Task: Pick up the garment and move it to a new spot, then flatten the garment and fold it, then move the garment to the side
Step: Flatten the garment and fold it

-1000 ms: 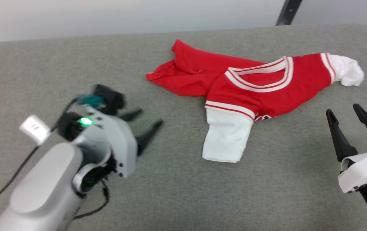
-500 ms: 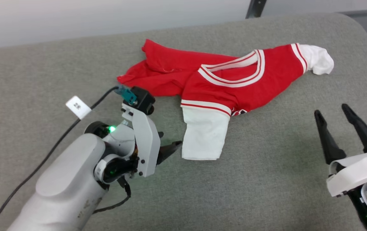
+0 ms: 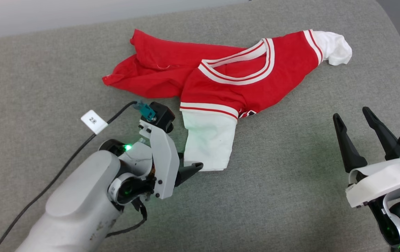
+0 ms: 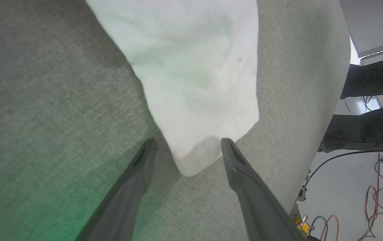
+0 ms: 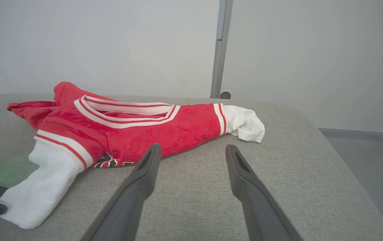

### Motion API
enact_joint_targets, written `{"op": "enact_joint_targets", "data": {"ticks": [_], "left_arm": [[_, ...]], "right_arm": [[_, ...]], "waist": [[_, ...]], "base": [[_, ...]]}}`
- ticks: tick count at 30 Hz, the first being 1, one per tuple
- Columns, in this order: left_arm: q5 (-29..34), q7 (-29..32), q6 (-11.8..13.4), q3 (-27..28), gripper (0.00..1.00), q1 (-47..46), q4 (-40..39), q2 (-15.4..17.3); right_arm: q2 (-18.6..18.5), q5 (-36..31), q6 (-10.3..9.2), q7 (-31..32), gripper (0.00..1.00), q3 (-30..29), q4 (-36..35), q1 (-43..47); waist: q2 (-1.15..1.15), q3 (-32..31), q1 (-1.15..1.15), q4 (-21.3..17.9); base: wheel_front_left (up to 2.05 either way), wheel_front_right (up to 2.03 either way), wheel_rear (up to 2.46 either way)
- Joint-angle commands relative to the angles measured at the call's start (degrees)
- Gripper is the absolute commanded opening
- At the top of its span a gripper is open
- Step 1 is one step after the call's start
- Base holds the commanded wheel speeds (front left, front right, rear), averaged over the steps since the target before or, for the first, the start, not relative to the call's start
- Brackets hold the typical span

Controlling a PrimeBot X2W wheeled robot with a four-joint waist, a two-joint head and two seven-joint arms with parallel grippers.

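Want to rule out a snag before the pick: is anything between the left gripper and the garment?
Nothing visible does. The left gripper, jaws open, flanks the hem corner of the white sleeve of the garment, which lies on the grey cushion with bare cushion beside it.

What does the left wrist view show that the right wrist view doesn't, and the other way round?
Left wrist view's own: the open left pincer straddling the corner of the near white sleeve up close, and cables on the floor. Right wrist view's own: the open right pincer, the red body of the garment, striped V-neck, far sleeve, and a grey post. Shared: the near sleeve and the grey padded surface.
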Motion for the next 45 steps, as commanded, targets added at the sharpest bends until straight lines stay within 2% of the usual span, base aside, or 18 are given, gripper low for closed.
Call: {"op": "enact_joint_targets", "data": {"ticks": [1, 2, 3, 4, 9, 12, 21, 25, 30, 37, 45], "left_arm": [[0.0, 0.5, -0.1, -0.7, 1.0, 1.3, 0.5, -0.1], [-0.3, 0.4, -0.1, -0.7, 0.89, 1.3, 0.4, -0.3], [-0.4, 0.4, -0.2, -0.7, 0.42, 1.3, 0.4, -0.3], [-0.7, 0.2, -0.2, -0.5, 0.0, 1.3, 0.3, -0.4], [-1.1, -0.8, -0.2, 0.5, 0.0, -0.2, 0.0, -0.6], [-1.4, -1.5, 0.1, 2.0, 0.0, -1.4, -0.2, 0.6], [-2.1, -1.0, 1.9, 8.9, 0.0, -5.5, 0.1, 10.6], [-1.1, 0.3, 2.5, 10.6, 0.0, -8.3, 3.0, 14.7], [0.7, 1.7, 4.0, 11.3, 0.0, -12.0, 9.6, 18.1], [0.1, -0.4, 2.6, 12.6, 0.0, -16.2, 16.3, 17.3], [4.6, -5.4, 2.0, 9.6, 0.0, -18.8, 23.6, 14.5]], "right_arm": [[0.2, -0.3, -0.08, -0.4, 1.0, 0.2, 0.2, -0.9], [0.3, -0.3, -0.08, -0.6, 1.0, 0.3, 0.4, -0.8], [0.4, -0.3, -0.08, -0.7, 1.0, 0.3, 0.6, -0.9], [0.5, -0.3, -0.08, -0.7, 1.0, 0.3, 0.8, -1.0], [0.5, -0.3, -0.08, -1.0, 1.0, -0.7, 1.6, -0.4], [0.7, -0.6, -0.08, -0.7, 1.0, -1.4, 1.8, 0.8], [0.3, 0.0, -0.08, 0.1, 1.0, -1.8, 2.1, 1.4], [-0.1, 0.1, -0.08, 0.8, 1.0, -1.3, 1.7, 0.4], [-0.8, 0.1, -0.08, 1.6, 1.0, -0.9, 1.2, -0.3], [-1.1, 0.1, -0.08, 2.3, 1.0, -0.6, 0.5, 0.1], [-0.2, -0.3, -0.08, 3.2, 1.0, 0.8, -0.5, -1.1]], "waist": [[0.0, 0.1, 0.0, -0.2], [0.0, 0.1, 0.0, -0.3], [0.0, 0.2, 0.0, -0.3], [0.0, 0.1, 0.0, -0.4], [0.0, -0.4, 0.0, 0.8], [0.0, -1.2, 0.0, 2.3], [0.0, -2.3, 0.0, 6.6], [0.0, -1.4, 0.0, 7.3], [0.0, -0.2, 0.0, 7.2], [0.0, 0.7, 0.0, 6.7], [0.0, 2.8, 0.0, 5.4]], "base": [[0.0, 0.0, 0.0], [0.0, 0.0, 0.0], [0.0, 0.0, 0.0], [0.0, 0.0, 0.0], [0.0, 0.0, 0.0], [0.0, 0.0, 0.0], [0.0, 0.0, 0.0], [0.0, 0.0, 0.0], [0.0, 0.0, 0.0], [0.0, 0.0, 0.0], [0.0, 0.0, 0.0]]}}
